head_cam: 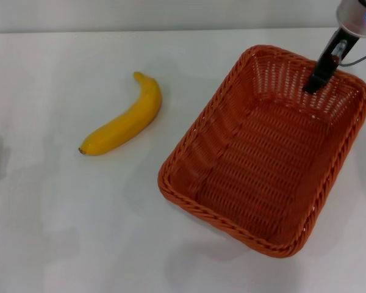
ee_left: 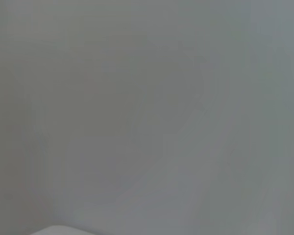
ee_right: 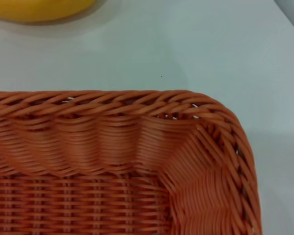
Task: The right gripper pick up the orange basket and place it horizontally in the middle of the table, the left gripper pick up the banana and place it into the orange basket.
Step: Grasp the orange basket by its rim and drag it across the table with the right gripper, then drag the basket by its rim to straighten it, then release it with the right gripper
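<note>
The orange basket point(head_cam: 192, 137) sits on the right half of the white table point(head_cam: 79, 232), turned at a slant with nothing inside. The yellow banana point(head_cam: 125, 119) lies on the table to the basket's left, apart from it. My right gripper point(head_cam: 317, 79) comes down from the top right; one dark finger point(head_cam: 326, 61) reaches inside the basket at its far wall, and the other is hidden. The right wrist view shows a basket point(ee_right: 112, 100) rim corner from close above, with an edge of the banana point(ee_right: 39, 9) beyond it. My left gripper is out of view.
The table's far edge point(head_cam: 140, 30) runs along the top of the head view. The left wrist view shows only a plain pale grey surface point(ee_left: 147, 117).
</note>
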Robot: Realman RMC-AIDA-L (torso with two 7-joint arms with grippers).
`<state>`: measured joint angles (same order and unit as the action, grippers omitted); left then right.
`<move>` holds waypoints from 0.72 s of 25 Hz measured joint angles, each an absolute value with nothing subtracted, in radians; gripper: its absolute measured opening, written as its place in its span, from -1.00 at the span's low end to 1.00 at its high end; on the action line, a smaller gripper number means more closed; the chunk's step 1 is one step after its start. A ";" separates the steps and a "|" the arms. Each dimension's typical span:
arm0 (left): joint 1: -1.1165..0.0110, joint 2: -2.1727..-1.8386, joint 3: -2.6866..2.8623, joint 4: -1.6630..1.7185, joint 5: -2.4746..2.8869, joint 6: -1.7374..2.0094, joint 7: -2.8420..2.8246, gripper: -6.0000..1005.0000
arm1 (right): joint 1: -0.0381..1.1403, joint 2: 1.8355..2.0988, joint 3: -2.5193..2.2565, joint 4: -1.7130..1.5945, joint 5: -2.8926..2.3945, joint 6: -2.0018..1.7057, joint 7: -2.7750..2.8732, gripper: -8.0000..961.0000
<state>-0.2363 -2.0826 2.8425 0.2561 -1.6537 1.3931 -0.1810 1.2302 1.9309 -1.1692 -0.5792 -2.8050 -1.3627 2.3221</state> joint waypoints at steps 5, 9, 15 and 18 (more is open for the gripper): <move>-0.238 -2.084 2.842 0.256 -1.653 1.394 -0.181 0.75 | 1.246 1.898 -1.092 -0.566 -2.806 -1.411 2.347 -0.44; -0.243 -2.085 2.842 0.256 -1.652 1.394 -0.181 0.75 | 1.249 1.855 -0.997 -0.529 -2.807 -1.427 2.350 -0.48; -0.249 -2.085 2.842 0.256 -1.652 1.395 -0.181 0.75 | 1.241 1.799 -0.909 -0.486 -2.801 -1.443 2.352 -0.55; -0.256 -2.084 2.842 0.256 -1.653 1.394 -0.181 0.75 | 1.236 1.772 -0.849 -0.472 -2.799 -1.459 2.352 -0.59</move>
